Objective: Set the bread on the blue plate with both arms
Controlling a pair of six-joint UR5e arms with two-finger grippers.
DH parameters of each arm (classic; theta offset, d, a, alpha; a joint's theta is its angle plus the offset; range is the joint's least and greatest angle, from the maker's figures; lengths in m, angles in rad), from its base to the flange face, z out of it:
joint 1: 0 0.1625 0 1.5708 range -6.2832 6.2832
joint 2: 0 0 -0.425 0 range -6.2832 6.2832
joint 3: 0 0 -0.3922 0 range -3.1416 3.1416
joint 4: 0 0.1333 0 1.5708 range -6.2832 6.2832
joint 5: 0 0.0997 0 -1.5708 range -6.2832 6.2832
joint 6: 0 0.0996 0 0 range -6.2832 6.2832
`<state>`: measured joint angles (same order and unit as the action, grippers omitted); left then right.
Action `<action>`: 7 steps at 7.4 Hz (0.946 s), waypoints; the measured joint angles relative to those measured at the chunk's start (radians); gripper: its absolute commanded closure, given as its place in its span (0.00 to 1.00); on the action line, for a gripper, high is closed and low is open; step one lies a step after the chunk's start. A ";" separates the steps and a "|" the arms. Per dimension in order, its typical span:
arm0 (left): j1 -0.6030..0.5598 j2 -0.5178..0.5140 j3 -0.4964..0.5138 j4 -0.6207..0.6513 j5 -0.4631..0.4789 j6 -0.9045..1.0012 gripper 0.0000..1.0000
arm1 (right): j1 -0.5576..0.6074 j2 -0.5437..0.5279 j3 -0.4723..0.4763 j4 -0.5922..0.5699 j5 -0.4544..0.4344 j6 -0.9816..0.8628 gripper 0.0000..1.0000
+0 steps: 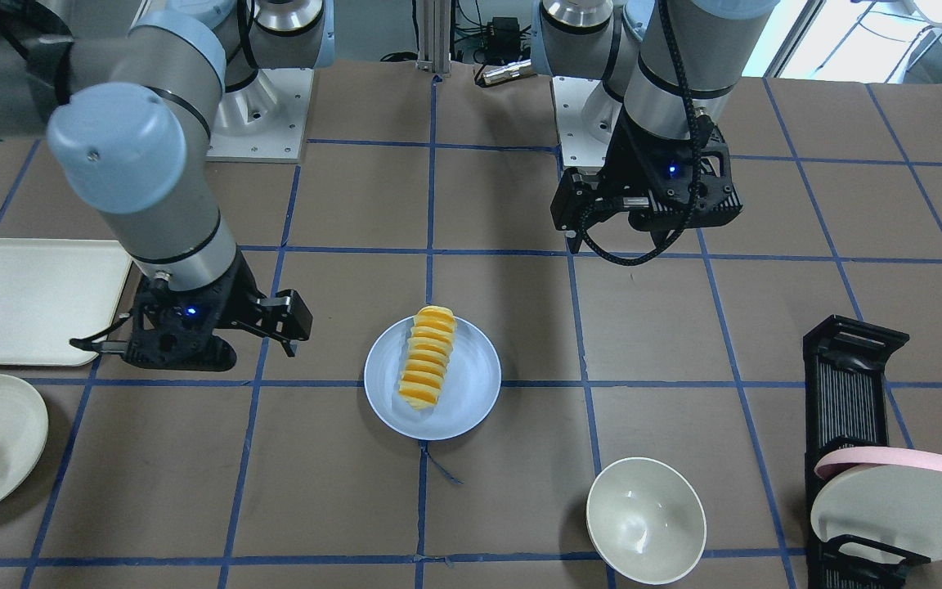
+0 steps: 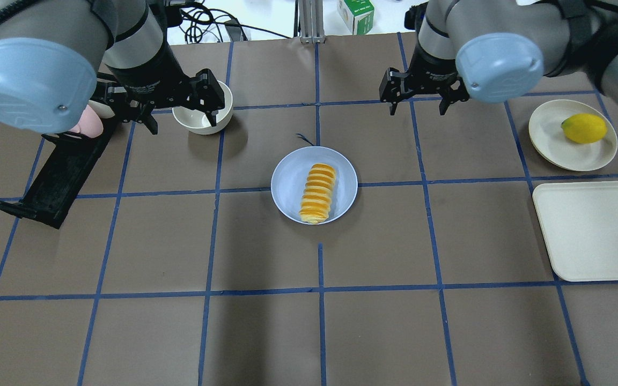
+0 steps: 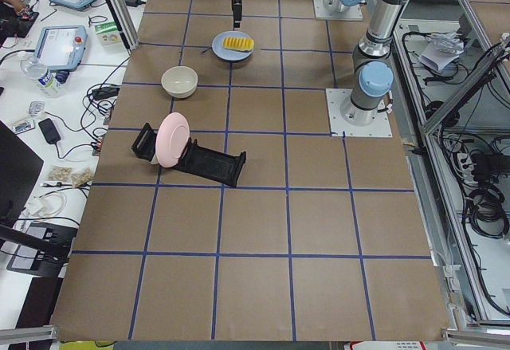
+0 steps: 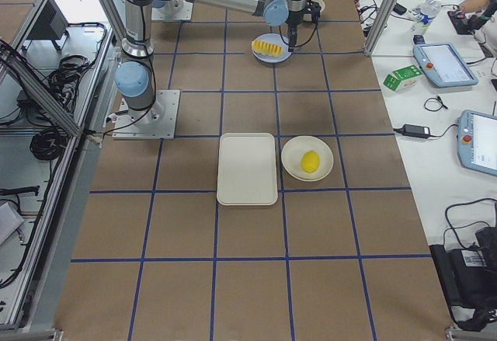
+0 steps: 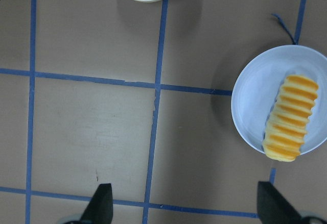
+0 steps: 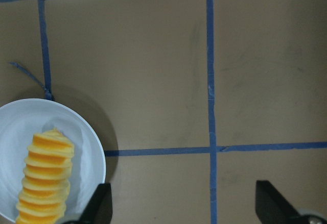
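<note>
The bread [image 2: 318,193], a ridged orange-yellow loaf, lies on the blue plate [image 2: 289,185] at the table's middle; one end reaches the plate's rim. It also shows in the front view [image 1: 428,357] on the plate [image 1: 471,393] and in both wrist views [image 5: 289,124] [image 6: 45,183]. My left gripper [image 2: 180,115] is open and empty, up above the table beside the white bowl, left of the plate. My right gripper [image 2: 417,107] is open and empty, up and right of the plate. Both sets of fingertips [image 5: 99,206] [image 6: 271,203] stand wide apart.
A white bowl [image 2: 203,112] sits off to one side of the left gripper. A black dish rack [image 1: 851,393] holds a pink-rimmed plate [image 1: 900,499]. An off-white plate [image 2: 545,134] carries a yellow fruit [image 2: 583,128]. An off-white tray [image 2: 593,230] lies at the right edge.
</note>
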<state>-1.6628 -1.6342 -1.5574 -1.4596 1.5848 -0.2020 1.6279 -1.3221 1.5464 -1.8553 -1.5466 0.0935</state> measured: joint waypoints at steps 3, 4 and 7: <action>-0.005 0.001 0.010 0.010 -0.007 0.002 0.00 | -0.013 -0.118 0.014 0.099 -0.003 -0.014 0.00; -0.005 0.002 0.011 0.010 -0.007 0.003 0.00 | -0.012 -0.121 0.023 0.107 -0.007 -0.011 0.00; -0.006 0.004 0.011 0.010 -0.006 0.002 0.00 | -0.036 -0.126 -0.012 0.144 -0.013 -0.025 0.00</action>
<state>-1.6689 -1.6297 -1.5463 -1.4496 1.5788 -0.2004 1.5916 -1.4485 1.5340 -1.7108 -1.5592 0.0688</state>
